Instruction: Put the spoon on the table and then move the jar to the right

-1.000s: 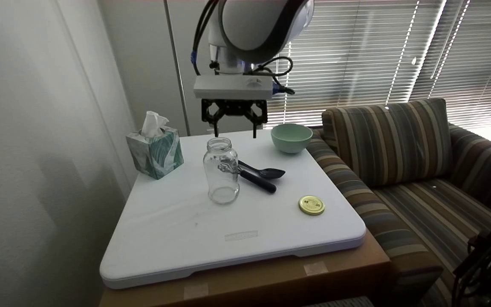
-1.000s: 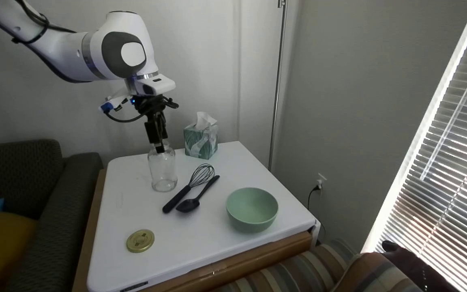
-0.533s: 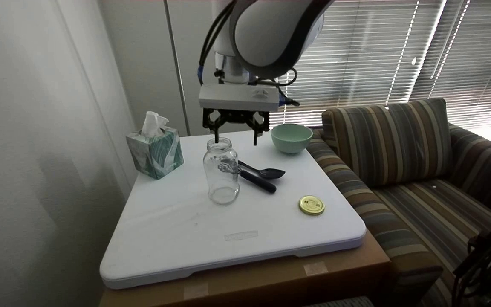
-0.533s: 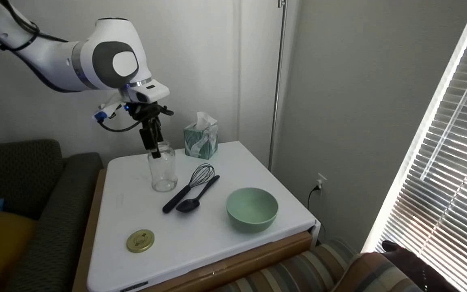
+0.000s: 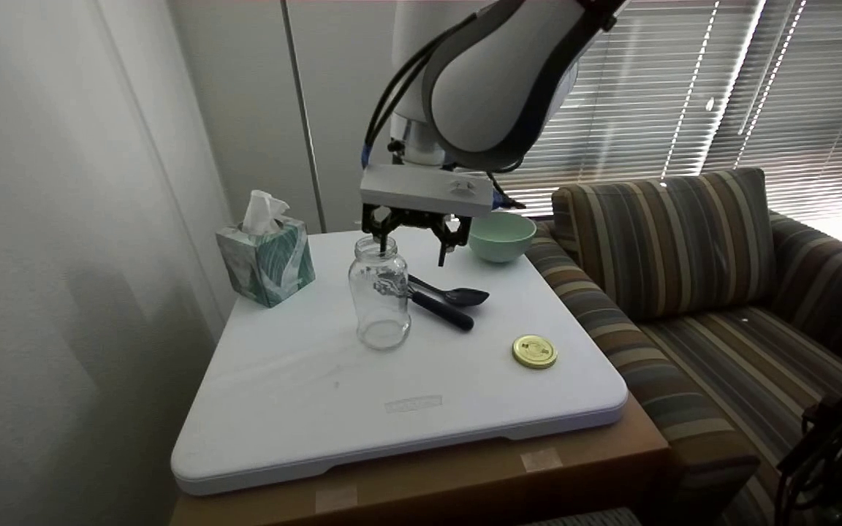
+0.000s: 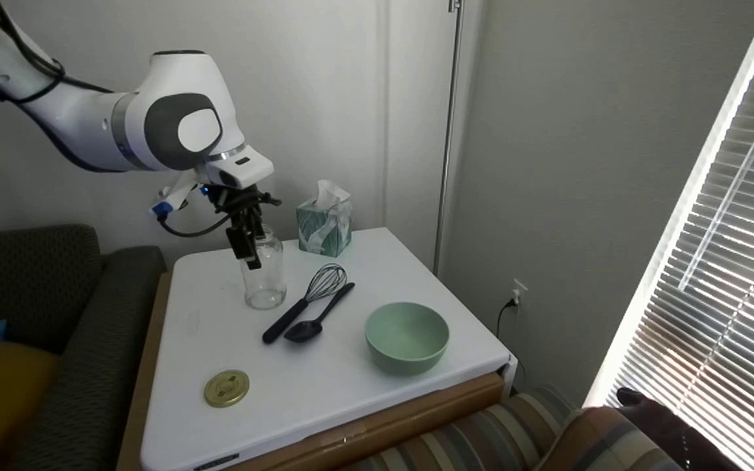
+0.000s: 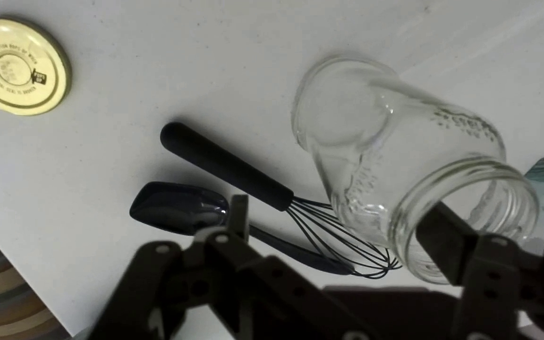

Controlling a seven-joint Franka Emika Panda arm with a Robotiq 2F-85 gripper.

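In an exterior view, a robot's black hand (image 5: pixel 412 258) hung released, its jaws parted, near the mouth of a clear glass jar (image 5: pixel 382 299) that stood upright on a white tabletop (image 5: pixel 282 409). A green-patterned tissue box (image 5: pixel 267 267) sat toward the left edge, and a gold lid (image 5: pixel 534 352) lay flat to the jar's right, on the side of a striped sofa (image 5: pixel 742 343). Daylight showed through window blinds (image 5: pixel 611 109)

In an exterior view, the white arm (image 6: pixel 174 124) stretched in from the upper left, its hand overlapping the jar's upper part. The all-black spoon (image 6: pixel 311 326) rested on the tabletop, with a whisk (image 6: pixel 302 306) lying between it and the jar; a pale green bowl (image 6: pixel 406 340) sat on the spoon's opposite side. A yellow cushion (image 6: pixel 4 386) and a dark couch (image 6: pixel 23 281) filled the left of the scene

In the wrist view, the hand's two fingers (image 7: pixel 446 241) rose from the bottom, well apart. One crossed the jar's mouth; whether it reached inside, touched the rim or passed above could not be told. The other hid the spot where the spoon's head met its handle. The handle's tip lay just beside the whisk's wire loops. The lid, ringed with printed lettering, lay at the upper left, well apart from the utensils
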